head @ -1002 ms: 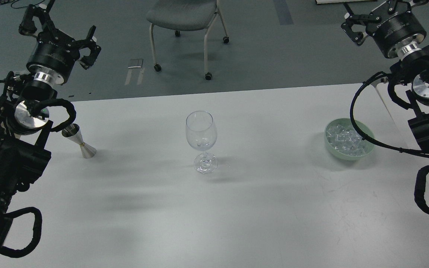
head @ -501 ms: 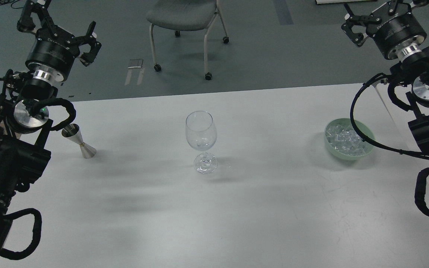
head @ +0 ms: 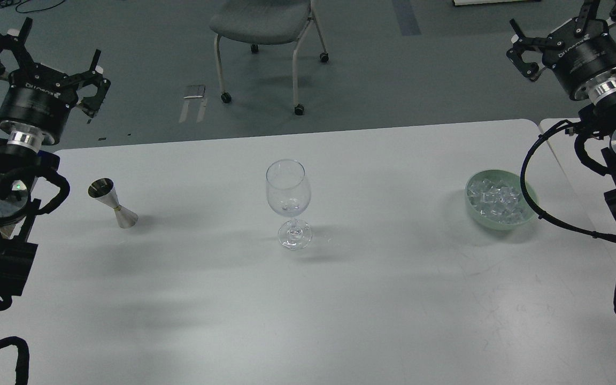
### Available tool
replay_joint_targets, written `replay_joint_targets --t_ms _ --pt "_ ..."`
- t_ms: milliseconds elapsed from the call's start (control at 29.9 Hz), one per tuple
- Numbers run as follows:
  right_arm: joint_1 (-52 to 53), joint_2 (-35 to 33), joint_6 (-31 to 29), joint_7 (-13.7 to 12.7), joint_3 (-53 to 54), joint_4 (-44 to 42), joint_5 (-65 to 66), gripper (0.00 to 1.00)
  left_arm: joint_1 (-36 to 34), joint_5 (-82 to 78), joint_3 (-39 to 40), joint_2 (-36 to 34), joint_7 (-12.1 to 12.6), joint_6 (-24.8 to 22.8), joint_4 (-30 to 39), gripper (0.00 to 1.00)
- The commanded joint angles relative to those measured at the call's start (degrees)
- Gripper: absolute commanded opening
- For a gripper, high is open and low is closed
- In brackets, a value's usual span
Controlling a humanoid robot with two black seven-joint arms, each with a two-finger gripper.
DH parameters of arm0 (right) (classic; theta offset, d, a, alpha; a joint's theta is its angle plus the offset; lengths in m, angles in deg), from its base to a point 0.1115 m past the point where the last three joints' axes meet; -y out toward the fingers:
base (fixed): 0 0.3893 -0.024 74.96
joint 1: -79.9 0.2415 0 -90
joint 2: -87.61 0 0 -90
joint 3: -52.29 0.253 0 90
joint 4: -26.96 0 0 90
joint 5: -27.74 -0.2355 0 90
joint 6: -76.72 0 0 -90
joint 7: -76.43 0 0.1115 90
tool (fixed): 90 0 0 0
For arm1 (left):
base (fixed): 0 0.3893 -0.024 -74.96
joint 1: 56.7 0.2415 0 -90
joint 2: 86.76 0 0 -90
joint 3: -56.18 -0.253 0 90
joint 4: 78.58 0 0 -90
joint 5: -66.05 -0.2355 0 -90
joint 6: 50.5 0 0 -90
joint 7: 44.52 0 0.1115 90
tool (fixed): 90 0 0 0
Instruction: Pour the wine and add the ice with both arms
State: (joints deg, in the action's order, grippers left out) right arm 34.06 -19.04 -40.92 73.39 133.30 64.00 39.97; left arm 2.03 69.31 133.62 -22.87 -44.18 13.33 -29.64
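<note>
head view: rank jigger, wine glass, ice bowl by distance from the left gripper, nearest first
From the left gripper, raised open at the far left:
1. Jigger, on the table's left side, just below that gripper.
2. Wine glass, upright at the table's centre.
3. Ice bowl, green, on the right side near the right arm.

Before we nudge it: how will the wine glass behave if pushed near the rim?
Likely tips: the wine glass stands upright on a thin stem over a small round foot, with its wide bowl high up. Probably fragile and slippery, being thin clear glass. It looks nearly empty, so probably light and easy to knock over on the smooth table.
</note>
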Motion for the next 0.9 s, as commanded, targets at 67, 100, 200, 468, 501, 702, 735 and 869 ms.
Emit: replay_joint_targets --t_ms 67,100,200,468,501,702,735,869 --pt "-0.8 0.0 0.0 0.3 0.0 0.2 0.0 1.0 8.9 1.0 3.8 -0.9 0.8 1.9 11.0 0.98" --pt "-0.8 0.0 0.0 0.3 0.0 0.2 0.0 1.0 11.8 1.1 5.6 -1.1 0.9 4.3 17.4 0.98" --pt "-1.0 0.0 0.0 0.3 0.0 0.1 0.0 1.0 17.6 1.1 8.9 -1.7 1.0 9.5 28.6 0.98" --pt "-3.0 0.0 0.0 0.3 0.2 1.2 0.0 1.0 28.0 1.2 11.7 -3.9 2.0 12.2 35.4 0.98" --pt "-3.8 0.0 0.0 0.3 0.3 1.8 0.0 1.0 30.4 1.2 12.7 -3.6 2.0 12.2 36.7 0.98" --pt "-6.0 -1.2 0.0 0.3 0.6 3.2 0.0 1.0 42.8 2.5 17.3 -1.2 2.0 12.2 44.9 0.98" --pt "-6.4 -1.3 0.0 0.3 0.6 3.4 0.0 1.0 44.4 2.5 17.9 -0.6 2.0 12.2 45.8 0.98" --pt "-8.4 -1.4 0.0 0.4 1.0 4.7 0.0 1.0 52.5 2.5 20.3 2.6 2.0 12.1 49.4 0.98"
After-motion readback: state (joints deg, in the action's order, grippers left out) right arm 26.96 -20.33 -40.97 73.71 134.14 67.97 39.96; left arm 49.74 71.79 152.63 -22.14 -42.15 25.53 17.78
